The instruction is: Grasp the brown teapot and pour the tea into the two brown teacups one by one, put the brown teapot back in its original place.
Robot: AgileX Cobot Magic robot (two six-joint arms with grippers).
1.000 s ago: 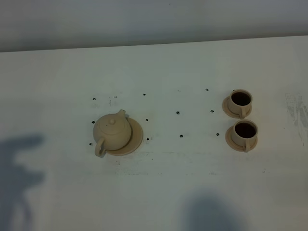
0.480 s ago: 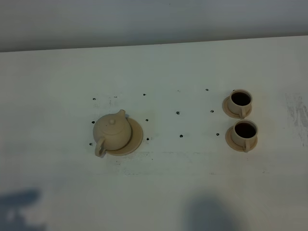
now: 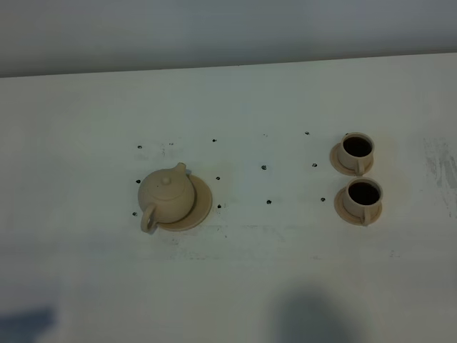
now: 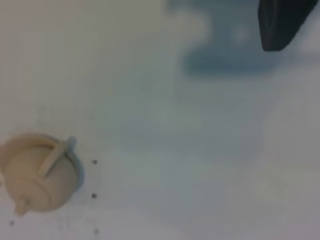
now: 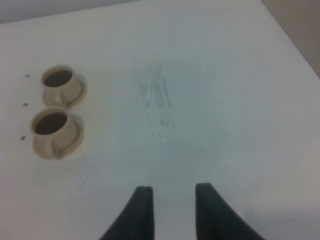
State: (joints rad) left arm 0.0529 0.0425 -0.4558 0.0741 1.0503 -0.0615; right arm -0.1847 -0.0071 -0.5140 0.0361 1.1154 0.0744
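Left jaws apparently apart, empty; brown teapot (image 3: 167, 196) on saucer (image 3: 203, 207).

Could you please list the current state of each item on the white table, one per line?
Pale-tan ceramic teapot: upright, lid on, resting on its saucer, ungripped.
Flat round tan saucer: under the teapot.
Far tan teacup: upright on its small saucer, holds dark tea.
Near tan teacup: upright on its small saucer, holds dark tea.
Right gripper: empty, away from the cups.

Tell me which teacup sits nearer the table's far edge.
The upper teacup in the high view; the other teacup sits just in front of it.
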